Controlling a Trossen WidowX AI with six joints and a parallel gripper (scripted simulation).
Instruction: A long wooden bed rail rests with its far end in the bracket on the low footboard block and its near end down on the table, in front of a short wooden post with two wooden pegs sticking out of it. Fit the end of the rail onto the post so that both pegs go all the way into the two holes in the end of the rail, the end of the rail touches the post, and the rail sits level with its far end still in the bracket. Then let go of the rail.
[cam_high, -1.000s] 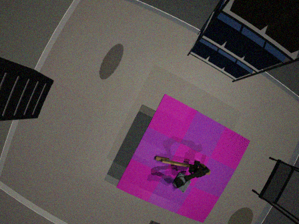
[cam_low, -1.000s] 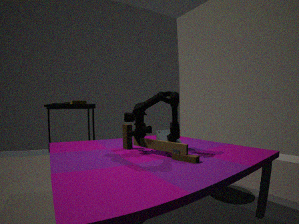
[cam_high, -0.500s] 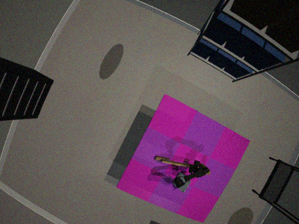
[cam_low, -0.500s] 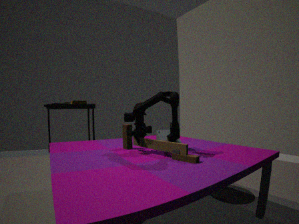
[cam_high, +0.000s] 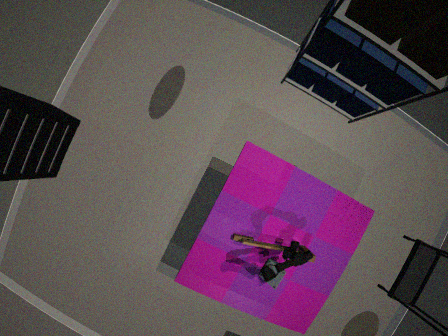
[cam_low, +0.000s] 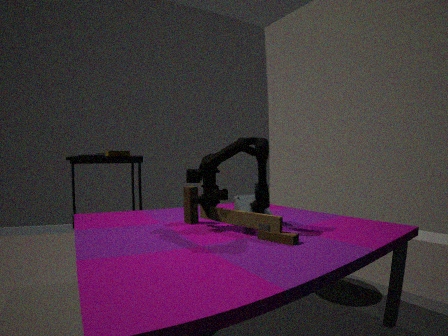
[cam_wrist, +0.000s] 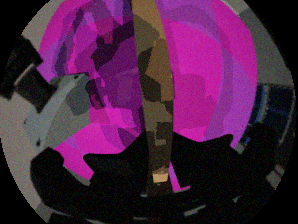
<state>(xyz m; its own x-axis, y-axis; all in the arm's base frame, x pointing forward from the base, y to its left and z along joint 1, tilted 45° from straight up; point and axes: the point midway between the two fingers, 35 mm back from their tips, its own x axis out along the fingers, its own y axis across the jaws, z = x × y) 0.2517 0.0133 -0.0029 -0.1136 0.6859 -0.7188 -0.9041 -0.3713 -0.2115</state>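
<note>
Bed rail (cam_low: 247, 218) sits clamped in our tool (cam_low: 209, 202), which grips it close to the end nearest the short wooden post (cam_low: 190, 204). From the exterior view we see that gripped end lifted off the table (cam_low: 150, 280) and held just beside the post, while the rail slopes down to the right toward the low footboard block (cam_low: 278, 237), where its far end meets the block. We cannot tell from these views whether the pegs have entered the holes or whether the rail end touches the post.

In the wrist view the rail (cam_wrist: 152, 90) runs straight away from us up the middle of the picture, over the pink and purple squares of the table, with the dark tool parts filling the lower edge.

From the top view the rail (cam_high: 257, 243) lies as a thin tan strip on the table (cam_high: 260, 170), with our black arm (cam_high: 295, 252) crossing over its right end. The arm (cam_low: 250, 160) arches up and over from its base behind the rail. A dark side table (cam_low: 105, 165) stands well apart on the floor behind.
</note>
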